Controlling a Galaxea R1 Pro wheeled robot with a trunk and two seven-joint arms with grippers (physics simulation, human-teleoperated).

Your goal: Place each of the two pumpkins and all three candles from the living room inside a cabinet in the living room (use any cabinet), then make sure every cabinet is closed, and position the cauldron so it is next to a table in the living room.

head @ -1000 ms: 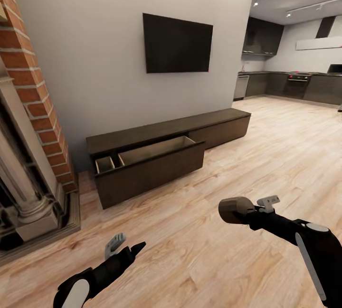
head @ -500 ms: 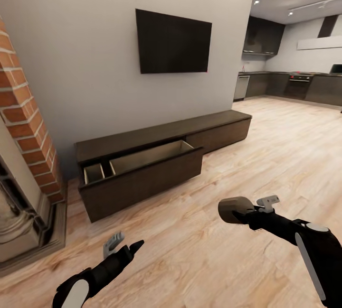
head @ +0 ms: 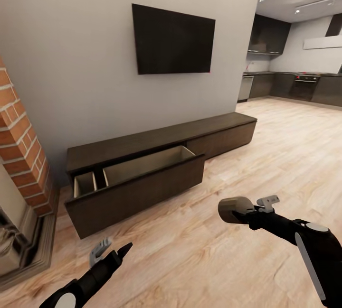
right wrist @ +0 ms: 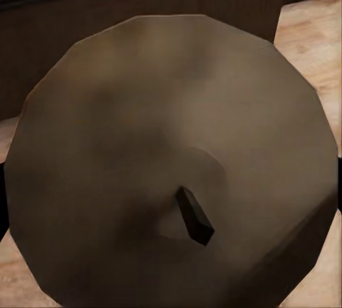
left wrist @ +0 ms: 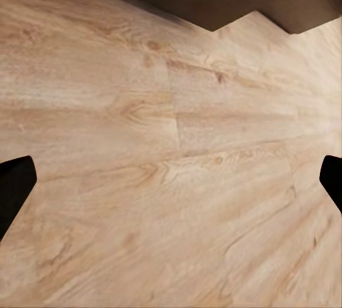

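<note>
A cream-beige candle (head: pixel 235 209) hangs above the floor with my right gripper (head: pixel 245 213) shut on it. In the right wrist view the candle (right wrist: pixel 171 151) shows its top face and dark wick (right wrist: pixel 194 215). The long dark-brown cabinet (head: pixel 156 139) stands against the grey wall ahead, its left drawer (head: pixel 135 182) pulled out and its pale interior bare as far as I can see. My left gripper (head: pixel 110 252) is low over the floor in front of that drawer, open and empty. In the left wrist view my left gripper (left wrist: pixel 171 183) spreads its dark fingertips (left wrist: pixel 14 187) wide over the planks.
A brick-and-stone fireplace (head: pixel 21 165) juts out at the left, close to the drawer's end. A black TV (head: pixel 172 41) hangs above the cabinet. Wooden floor (head: pixel 285 156) runs right toward a dark kitchen (head: pixel 294 85).
The whole view has shifted: the cabinet looms larger and the fireplace has slid off to the left. My left arm sits lower in the picture. The right arm still holds the candle.
</note>
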